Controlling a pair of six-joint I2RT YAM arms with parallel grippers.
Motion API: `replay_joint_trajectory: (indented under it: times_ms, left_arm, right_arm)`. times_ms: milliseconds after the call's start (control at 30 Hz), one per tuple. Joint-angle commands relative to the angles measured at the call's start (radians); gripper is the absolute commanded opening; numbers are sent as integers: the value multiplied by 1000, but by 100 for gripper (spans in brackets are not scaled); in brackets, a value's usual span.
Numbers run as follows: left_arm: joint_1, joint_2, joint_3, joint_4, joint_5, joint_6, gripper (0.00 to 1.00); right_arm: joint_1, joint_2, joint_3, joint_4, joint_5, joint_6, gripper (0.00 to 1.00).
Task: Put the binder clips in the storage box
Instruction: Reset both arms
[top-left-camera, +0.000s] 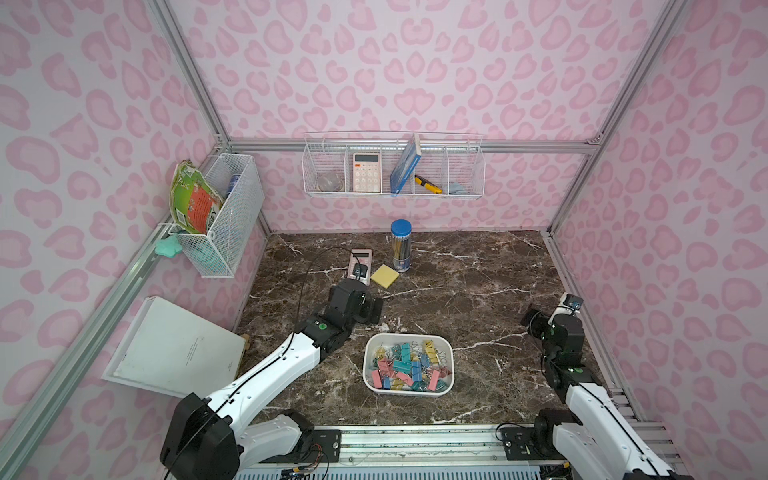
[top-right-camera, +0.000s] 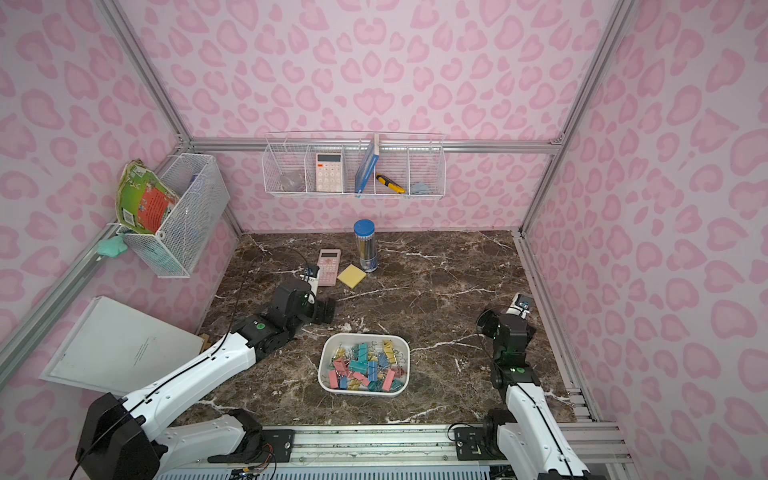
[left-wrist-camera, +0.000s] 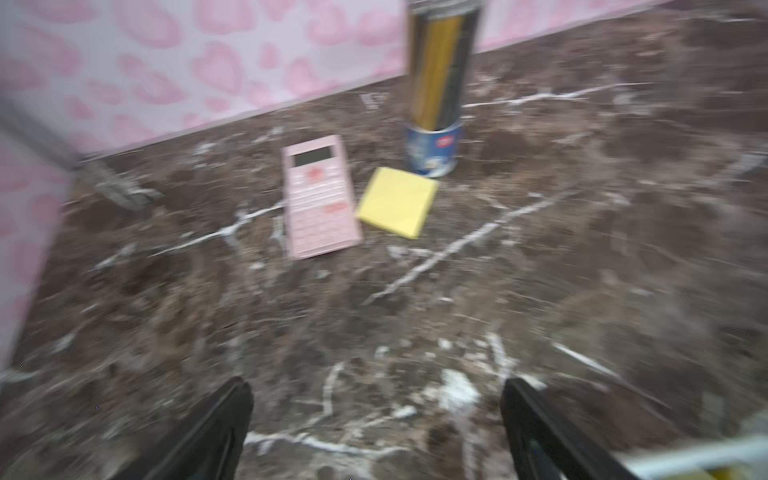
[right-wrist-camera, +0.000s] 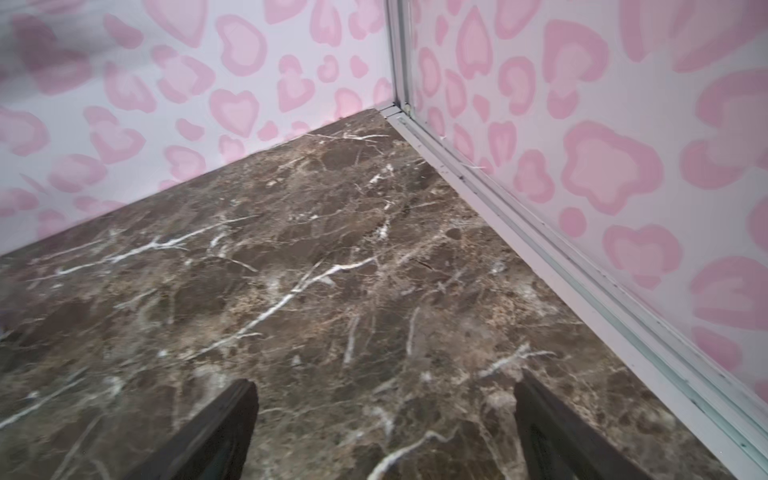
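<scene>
The binder clips (top-left-camera: 409, 368) lie heaped inside the storage box (top-left-camera: 407, 393), which stands on the bench (top-left-camera: 478, 282) between the two arms. Left jaws: spread, gripping nothing. Right jaws: spread, gripping nothing, above the bench.

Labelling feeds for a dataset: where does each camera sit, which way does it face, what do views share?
Top views: high over the near edge, looking down toward the back wall; left arm and right arm flank the storage box of binder clips.
Left wrist: on the left arm, facing pink calculator, yellow sticky-note pad, pencil tube; left gripper open.
Right wrist: facing marble table and wall corner; right gripper open.
Shared: top views and left wrist show calculator, pad, tube.
</scene>
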Motion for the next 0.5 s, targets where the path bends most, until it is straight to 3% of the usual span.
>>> replay_joint_trajectory:
  times_ms: [0, 133, 333, 467]
  left_arm:
    - [80, -1, -57, 107, -322, -44, 98]
    - [202, -4, -173, 254, -296, -15, 98]
    - [415, -31, -395, 629, 56, 79, 98]
    - [511, 77, -454, 835, 224, 71, 98]
  right_arm:
    - [-10, 67, -59, 362, 80, -69, 98]
    - [-11, 312, -12, 548, 8, -166, 98]
    - [-1, 652, 9, 914, -44, -249, 98]
    - [6, 758, -88, 1216, -107, -289, 99]
